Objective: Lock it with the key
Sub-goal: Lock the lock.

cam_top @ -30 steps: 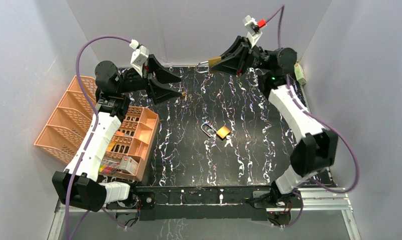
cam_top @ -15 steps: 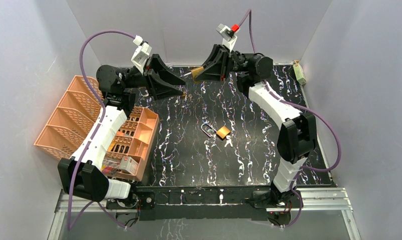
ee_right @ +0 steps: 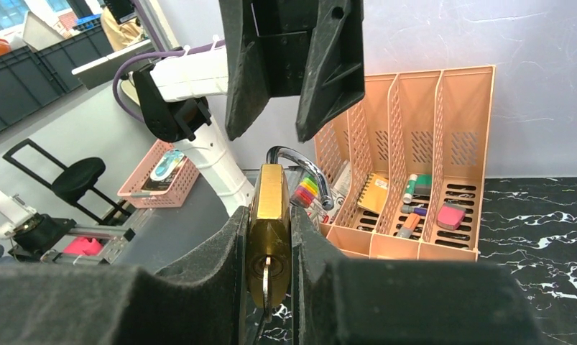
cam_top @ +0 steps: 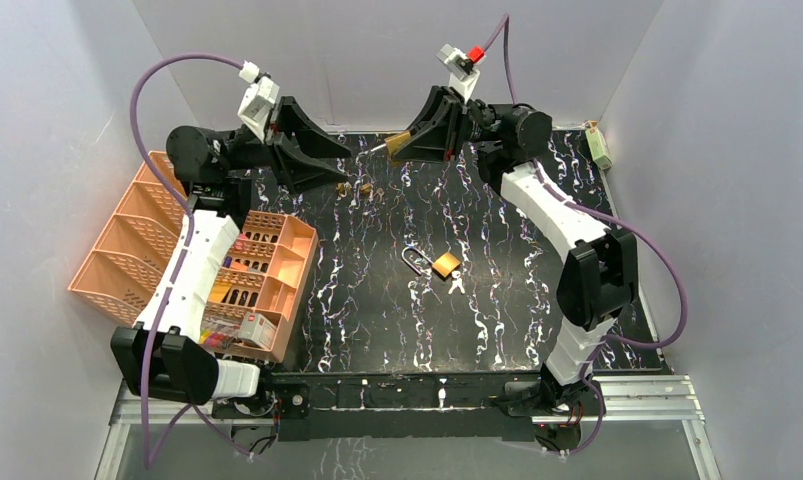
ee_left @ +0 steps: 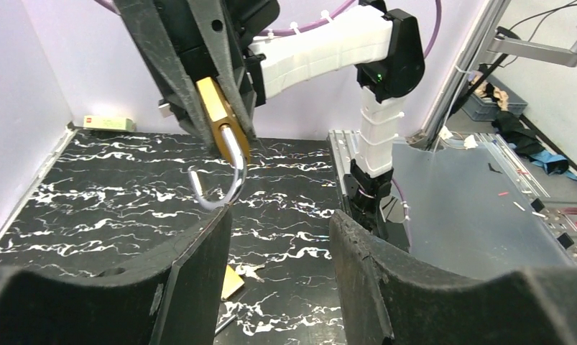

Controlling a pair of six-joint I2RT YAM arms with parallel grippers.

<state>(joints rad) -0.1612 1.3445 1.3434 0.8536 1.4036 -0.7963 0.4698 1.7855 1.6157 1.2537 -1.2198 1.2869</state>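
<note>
Looking at this one, the right gripper (cam_top: 407, 143) is clamped tight on a brass padlock (ee_right: 269, 223). It holds the lock up in the air over the far end of the table (cam_top: 497, 310), shackle end aimed at the other arm. The left gripper (ee_left: 282, 226) hangs just across from it with its jaws spread wide and nothing in them. The shackle (ee_left: 226, 172) is popped open and swung out to one side, so the lock isn't locked yet.

Best guess at the step: the left one comes in to deal with the shackle or the key while the right one plays vise. To do it well, the right grip shouldn't budge. The left should line up square with the lock body before closing, since the shackle's free leg has to sit right over its hole before any push. Coming in crooked would probably just twist the lock in the pads.

View differences are fun here. Only the right wrist camera shows the lock's bottom face, with what looks like a key (ee_right: 266, 277) sitting in the keyhole, plus the orange organizer (ee_right: 414, 151) behind. The left wrist camera shows the shackle's open hook much better. The overhead gives the layout: a second padlock (cam_top: 443, 264) lies mid-table, well apart from both grippers.
</note>
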